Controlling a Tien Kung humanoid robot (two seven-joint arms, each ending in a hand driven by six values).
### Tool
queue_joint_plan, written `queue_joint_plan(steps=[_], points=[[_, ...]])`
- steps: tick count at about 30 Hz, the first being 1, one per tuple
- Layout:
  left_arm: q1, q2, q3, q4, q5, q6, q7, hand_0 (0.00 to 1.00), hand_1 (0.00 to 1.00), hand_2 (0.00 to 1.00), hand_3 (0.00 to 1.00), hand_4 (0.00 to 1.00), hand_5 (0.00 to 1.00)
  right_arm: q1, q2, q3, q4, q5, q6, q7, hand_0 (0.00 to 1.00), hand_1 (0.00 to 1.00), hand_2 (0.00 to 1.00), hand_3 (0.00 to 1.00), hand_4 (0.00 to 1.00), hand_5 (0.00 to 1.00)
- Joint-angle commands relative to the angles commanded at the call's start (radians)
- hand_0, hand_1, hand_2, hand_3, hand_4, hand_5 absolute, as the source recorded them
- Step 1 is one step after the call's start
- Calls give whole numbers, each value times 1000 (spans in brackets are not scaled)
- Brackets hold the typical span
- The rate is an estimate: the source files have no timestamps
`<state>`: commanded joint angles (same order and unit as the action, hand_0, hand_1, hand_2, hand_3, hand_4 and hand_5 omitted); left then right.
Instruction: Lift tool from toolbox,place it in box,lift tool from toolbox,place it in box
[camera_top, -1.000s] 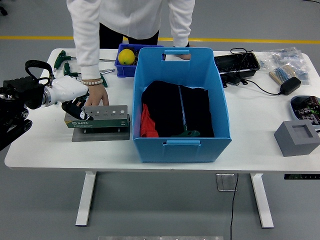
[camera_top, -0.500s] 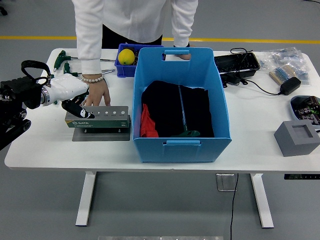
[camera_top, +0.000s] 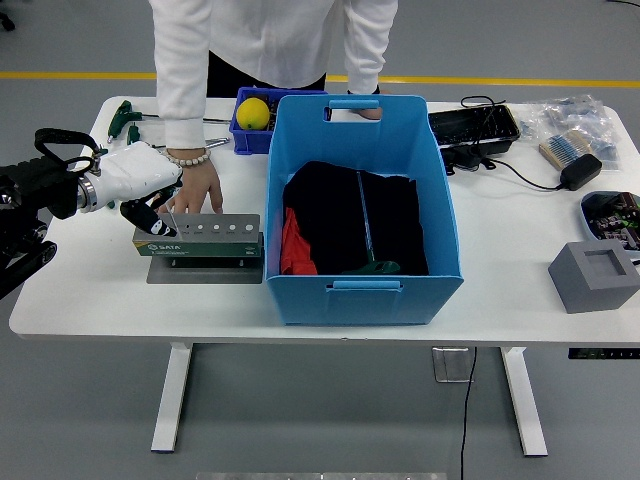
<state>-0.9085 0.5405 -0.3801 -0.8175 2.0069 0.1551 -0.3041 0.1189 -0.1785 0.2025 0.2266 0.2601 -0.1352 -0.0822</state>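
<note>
Left of centre, the robot's white-shelled left hand (camera_top: 140, 185) hovers over the grey-green perforated metal toolbox (camera_top: 198, 238) on the white desk (camera_top: 90, 290). Its dark fingers (camera_top: 160, 222) seem pinched on a thin tool; I can't tell for sure. A person's hand (camera_top: 195, 187) steadies the toolbox. Best lift straight up, then swing right to the big blue plastic box (camera_top: 362, 205).

I see a smooth, matt white table (camera_top: 90, 290) carrying a big blue plastic box (camera_top: 362, 215) with a slightly glossy rim; inside it lies soft black and red cloth (camera_top: 340, 225). Left of the box, the toolbox (camera_top: 200, 237) looks like dull grey metal. My left hand (camera_top: 140, 180) above it has a glossy white plastic shell.
</note>
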Motion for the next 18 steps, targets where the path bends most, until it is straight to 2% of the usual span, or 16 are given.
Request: queue_joint_plan(steps=[1,6,7,10,12,13,18], points=[[1,0,-4,2,-10,8,-5,115,35,76,63,959,254,0,0,1,0,-1,0,0,720,721,786,634,880,747],[11,0,-47,9,-71,42,-38,115,35,76,63,959,254,0,0,4,0,-5,0,-2,720,721,786,634,880,747],[14,0,-59,9,-81,46,-44,98,11,62,55,861,276,0,0,5,-1,-6,0,-2,720,721,786,633,881,748],[23,0,-96,3,-107,58,-60,98,11,62,55,861,276,0,0,7,-1,-7,-1,-2,720,721,786,633,881,748],[30,2,-127,-8,-131,65,-72,98,11,62,55,861,276,0,0,8,-1,-7,0,-2,720,721,786,633,881,748],[33,3,-139,-14,-139,66,-76,86,2,47,41,786,284,0,0,8,-1,-8,0,-2,720,721,786,634,881,747],[50,9,-214,-68,-163,61,-78,86,2,47,41,786,284,-2,0,13,-1,-12,0,-4,720,721,786,634,881,747]])
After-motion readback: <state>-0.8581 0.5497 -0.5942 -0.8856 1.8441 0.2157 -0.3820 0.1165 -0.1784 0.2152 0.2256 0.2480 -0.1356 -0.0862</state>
